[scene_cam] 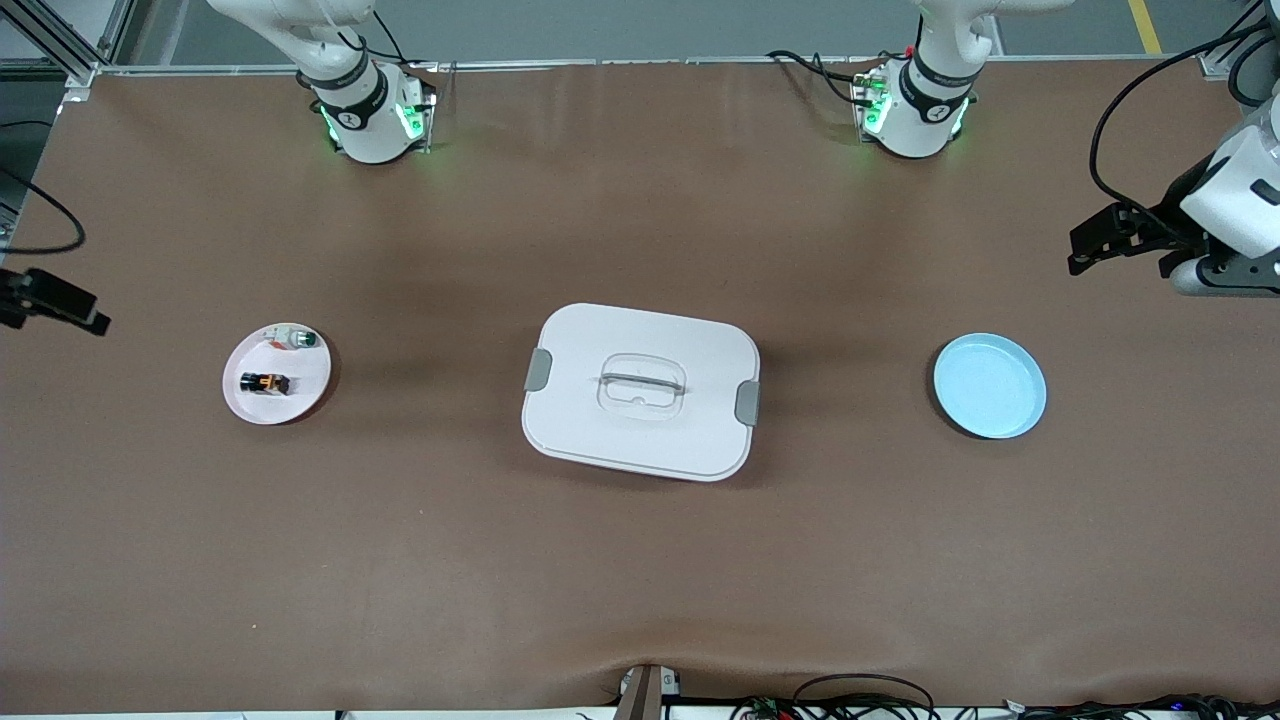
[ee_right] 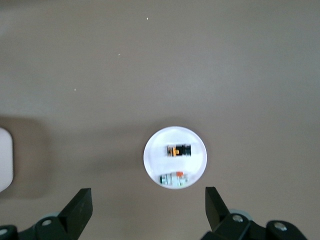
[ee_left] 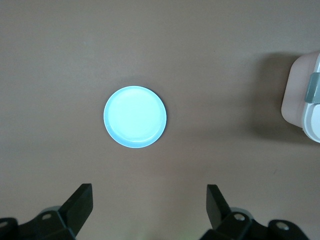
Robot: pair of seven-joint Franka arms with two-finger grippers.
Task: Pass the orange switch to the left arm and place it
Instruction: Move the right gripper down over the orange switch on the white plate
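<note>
The orange switch [scene_cam: 265, 382] [ee_right: 179, 150], tiny and black with orange parts, lies on a small pink plate [scene_cam: 300, 400] [ee_right: 152, 150] toward the right arm's end of the table. The box [scene_cam: 640, 430] [ee_left: 300, 100], white with grey latches, stands at the table's middle. My right gripper [ee_right: 147, 205] [scene_cam: 75, 305] hangs high over the table's end past the pink plate, open and empty. Over the table's other end, past the blue plate, my left gripper [ee_left: 149, 196] [scene_cam: 1080, 250] also hangs high. It too is open with nothing between its fingers.
A small white component with a green cap [scene_cam: 295, 338] [ee_right: 175, 179] shares the pink plate. A blue plate [scene_cam: 990, 386] [ee_left: 135, 116] lies bare toward the left arm's end. Cables [scene_cam: 860, 700] trail along the table edge nearest the front camera.
</note>
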